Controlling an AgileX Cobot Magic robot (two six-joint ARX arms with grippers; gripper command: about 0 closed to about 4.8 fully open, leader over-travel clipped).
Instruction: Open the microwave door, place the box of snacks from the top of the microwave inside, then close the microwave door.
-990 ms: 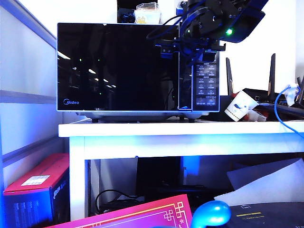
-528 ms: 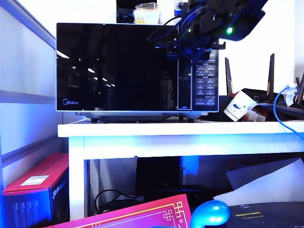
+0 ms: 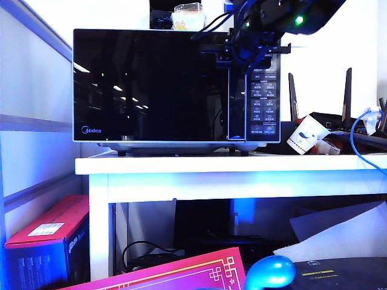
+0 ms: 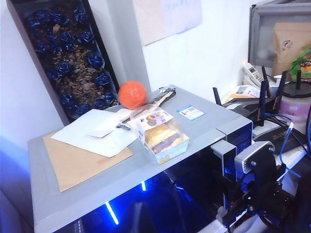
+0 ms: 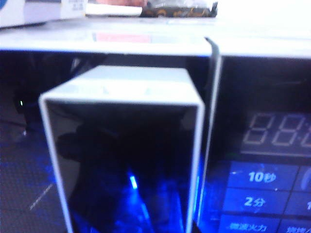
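We see the microwave (image 3: 175, 84) on the white surface (image 3: 230, 164), its microwave door (image 3: 151, 84) looking flush and not yet swung out. The right tool (image 3: 245, 51) is up at the top of the door's handle strip (image 3: 236, 99), beside the button panel (image 3: 263, 103). In the right wrist view the handle (image 5: 129, 145) fills the frame right in front of the tool, display digits (image 5: 277, 131) just to its side; the tool's fingers are out of sight there, and in the exterior view the clutter around the handle hides them, so we cannot tell whether it is clenched on the handle or released. The left tool is in no view. The box of snacks (image 4: 159, 134) sits on the microwave top (image 4: 97, 179), above and apart from the right tool, next to white papers (image 4: 95, 133) and near an orange ball (image 4: 132, 94). The same box (image 3: 187, 16) shows in the exterior view too.
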